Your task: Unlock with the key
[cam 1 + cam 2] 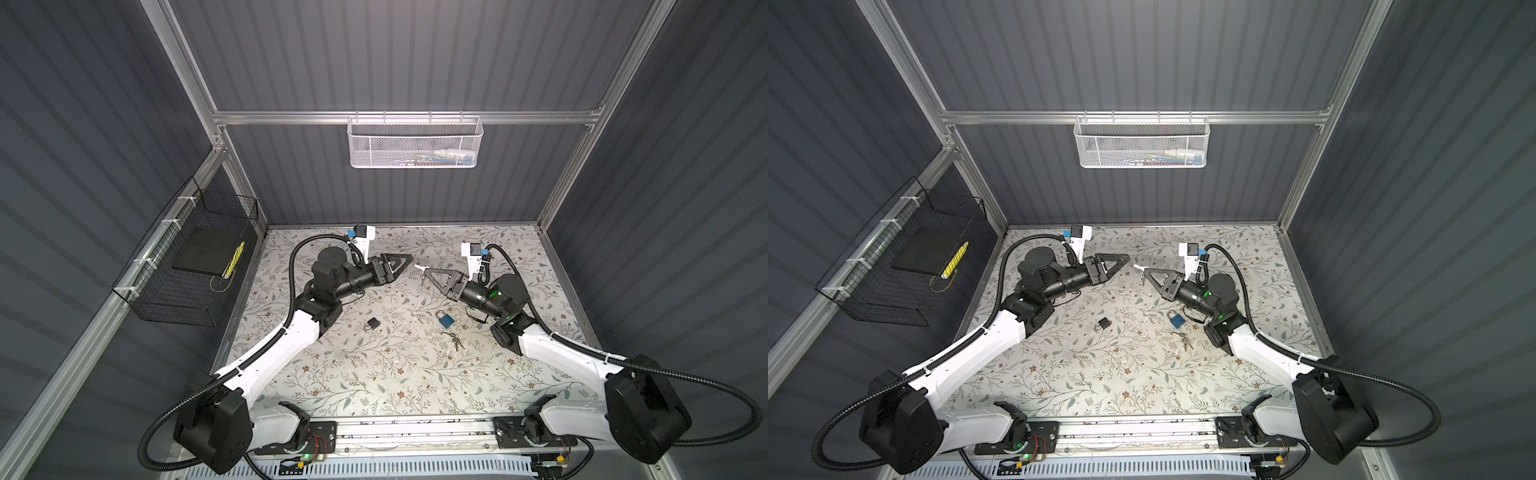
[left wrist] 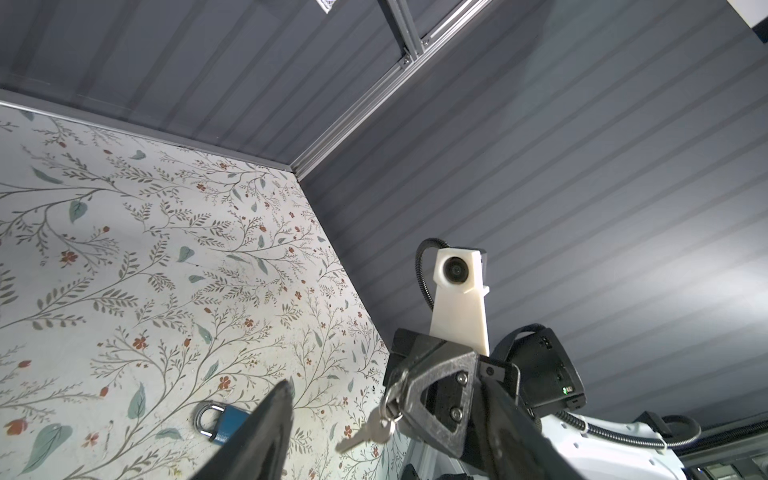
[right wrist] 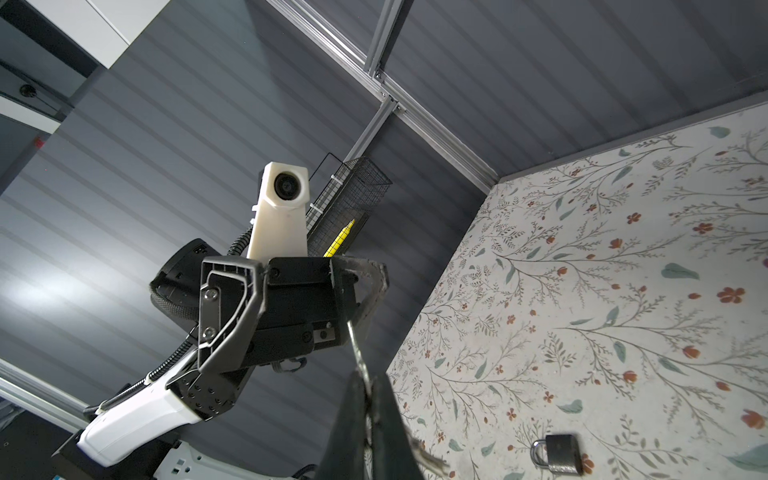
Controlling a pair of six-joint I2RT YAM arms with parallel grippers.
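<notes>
My right gripper (image 1: 428, 273) (image 3: 368, 380) is shut on a silver key (image 1: 419, 267) (image 3: 357, 353) on a ring, raised over the far middle of the table. A second key (image 2: 365, 434) dangles from that ring. My left gripper (image 1: 405, 261) faces it a short way off, open with nothing between its fingers (image 2: 266, 428). A blue padlock (image 1: 445, 319) (image 2: 226, 424) lies on the floral table below the right arm. A black padlock (image 1: 372, 324) (image 3: 561, 453) lies left of it, beside the left arm. Neither gripper touches a padlock.
A loose bunch of keys (image 1: 451, 337) lies just in front of the blue padlock. A white mesh basket (image 1: 415, 143) hangs on the back wall and a black wire basket (image 1: 195, 266) on the left wall. Grey walls close in the table on three sides.
</notes>
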